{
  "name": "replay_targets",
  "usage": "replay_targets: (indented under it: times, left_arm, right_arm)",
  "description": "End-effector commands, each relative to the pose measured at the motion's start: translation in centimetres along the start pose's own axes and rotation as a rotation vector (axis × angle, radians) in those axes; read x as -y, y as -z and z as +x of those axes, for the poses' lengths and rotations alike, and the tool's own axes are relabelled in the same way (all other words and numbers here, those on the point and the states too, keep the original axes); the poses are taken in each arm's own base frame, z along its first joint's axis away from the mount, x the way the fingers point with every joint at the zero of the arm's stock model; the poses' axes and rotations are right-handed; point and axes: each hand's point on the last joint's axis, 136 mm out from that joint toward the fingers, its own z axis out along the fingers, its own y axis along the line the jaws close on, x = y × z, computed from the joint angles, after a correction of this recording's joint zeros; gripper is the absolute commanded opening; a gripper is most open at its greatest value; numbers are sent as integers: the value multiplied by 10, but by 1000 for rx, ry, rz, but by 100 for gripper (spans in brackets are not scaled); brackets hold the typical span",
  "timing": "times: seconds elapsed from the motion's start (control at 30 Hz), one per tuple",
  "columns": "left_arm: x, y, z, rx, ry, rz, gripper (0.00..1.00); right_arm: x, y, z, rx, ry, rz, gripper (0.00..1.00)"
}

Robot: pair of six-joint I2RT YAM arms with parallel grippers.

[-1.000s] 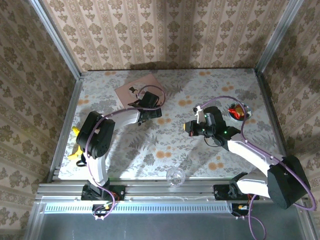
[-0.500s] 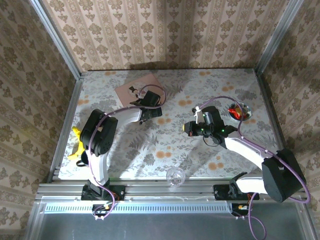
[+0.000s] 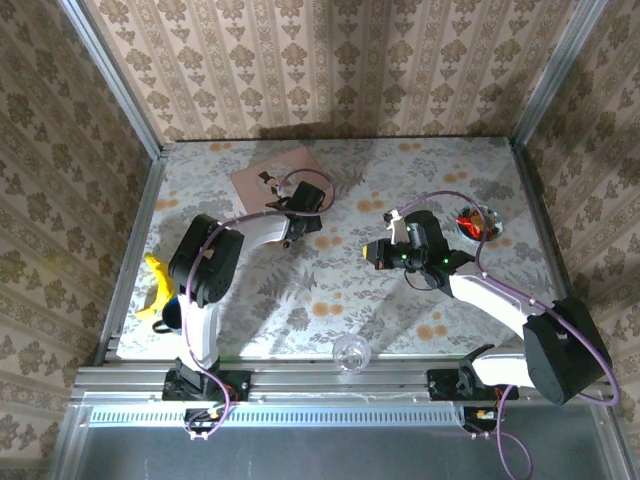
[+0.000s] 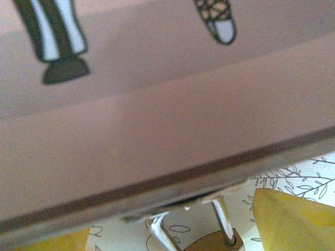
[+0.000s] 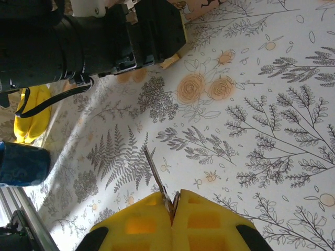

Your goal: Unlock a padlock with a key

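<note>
Two pincers hang over the flowered worktop [image 3: 340,295]. Nearest the arm bases, a clear drinking glass sits by the front edge. Further in, the right pincer [image 5: 171,206] is clamped on a key [image 5: 155,175], whose thin blade sticks out past the yellow fingertips. Beyond that, the left pincer [image 4: 170,227] stands open, with a yellow finger on either side of the padlock [image 4: 212,243] and neither touching it. The brass padlock lies on the worktop between them, closer to the right-hand finger in the wrist view. Its silvery shackle runs up to the bottom edge of the pink box [image 4: 157,130].
</note>
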Motion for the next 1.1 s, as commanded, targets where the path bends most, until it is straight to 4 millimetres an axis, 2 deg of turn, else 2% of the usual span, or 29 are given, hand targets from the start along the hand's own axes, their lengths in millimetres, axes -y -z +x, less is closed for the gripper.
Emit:
replay_targets:
  times: [0.0,0.1,0.27,0.37,0.53,0.63,0.8,0.9,1.07]
  left_arm:
    - [5,-5,-14,44,22,-4,76]
    - [2,-9,-11,38,28,-15,74]
    - [-2,-14,-5,38,30,-28,64]
    - [0,-18,-2,33,24,-22,62]
    - [3,-21,2,24,17,-8,51]
    - [5,-23,4,18,8,-5,42]
    - [9,-20,8,2,-8,13,14]
    - [13,-16,13,-14,-28,25,2]
    - [17,-4,23,-40,-7,92,0]
  right_arm:
    - [-3,-4,-2,-1,-13,-33,0]
    - [-4,-6,-3,-1,-16,-41,0]
    - [-6,-7,-5,-1,-15,-50,0]
    - [-6,-7,-5,-3,-15,-50,0]
    - [-7,-8,-6,-3,-18,-54,0]
    - [-7,-8,-6,-3,-18,-55,0]
    - [-6,-7,-6,-2,-20,-53,0]
    - [-4,-7,-5,-6,-21,-44,0]
    - [6,-8,4,-29,-25,-5,0]
